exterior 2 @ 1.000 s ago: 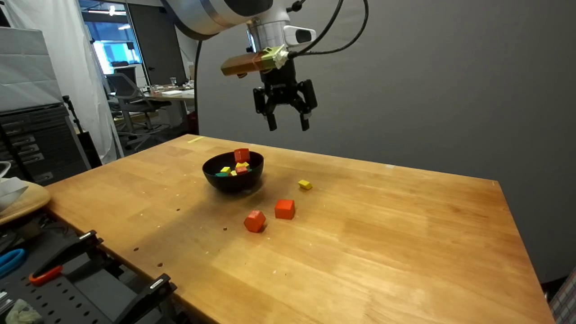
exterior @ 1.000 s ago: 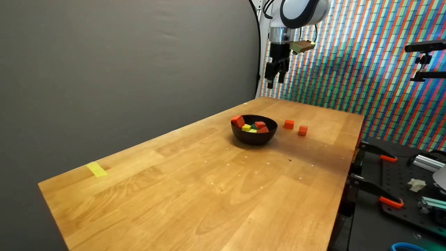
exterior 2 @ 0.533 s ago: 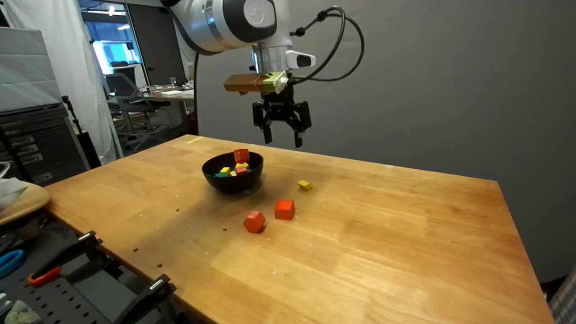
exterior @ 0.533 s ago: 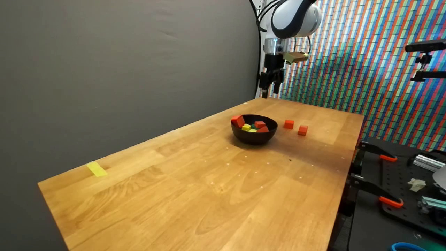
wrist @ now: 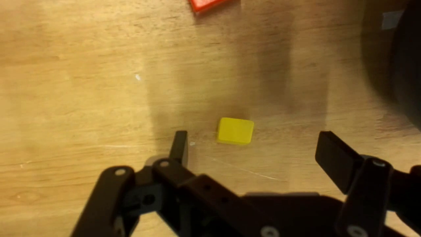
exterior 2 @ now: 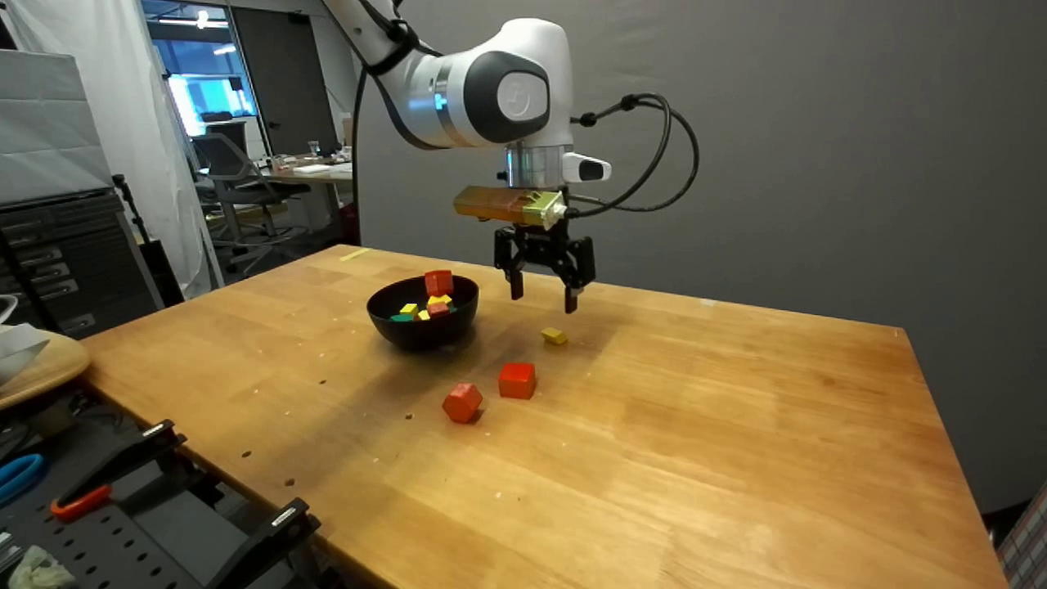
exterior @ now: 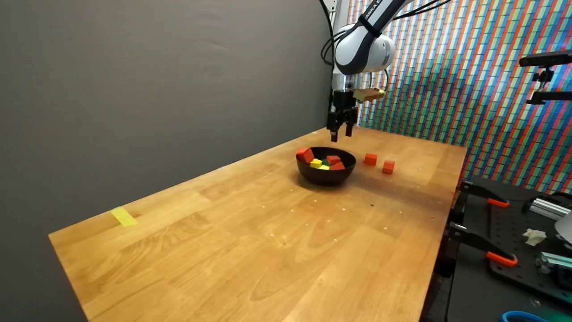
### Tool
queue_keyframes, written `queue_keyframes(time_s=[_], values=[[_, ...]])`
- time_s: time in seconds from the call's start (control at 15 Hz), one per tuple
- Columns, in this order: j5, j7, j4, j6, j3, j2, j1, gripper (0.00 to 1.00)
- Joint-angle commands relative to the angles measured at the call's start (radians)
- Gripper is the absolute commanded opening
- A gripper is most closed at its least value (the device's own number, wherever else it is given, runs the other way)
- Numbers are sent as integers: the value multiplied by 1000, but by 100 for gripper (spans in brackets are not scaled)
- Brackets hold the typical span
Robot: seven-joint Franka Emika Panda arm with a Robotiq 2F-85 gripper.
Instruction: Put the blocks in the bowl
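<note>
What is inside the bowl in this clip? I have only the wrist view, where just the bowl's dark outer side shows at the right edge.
Observer: Both exterior views show blocks of red, yellow and green in the bowl.
Operator: Is the red block cut off by my top edge the only red one out on the table?
Observer: No. Both exterior views show two red blocks on the table, with a gap between them.
Operator: Am I down level with the yellow block?
Observer: No. In an exterior view the claw hangs higher, with a gap between it and that block.
</note>
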Motion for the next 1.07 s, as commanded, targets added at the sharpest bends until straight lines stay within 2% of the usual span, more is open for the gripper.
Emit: queue_keyframes(time_s=[0.0, 0.33, 0.4, 0.53, 0.6, 0.8, 1.0], values=[[-6, -32, 71, -18, 8, 59, -26, 100], [4, -53, 141, -31, 21, 129, -40, 100], [2, -53, 153, -33, 22, 141, -39, 97], [0, -53, 172, -42, 22, 160, -39, 74], [0, -51, 176, -47, 20, 167, -39, 70], [-6, -41, 143, -50, 10, 154, -37, 44], [-10, -31, 97, -45, 2, 122, -34, 22]])
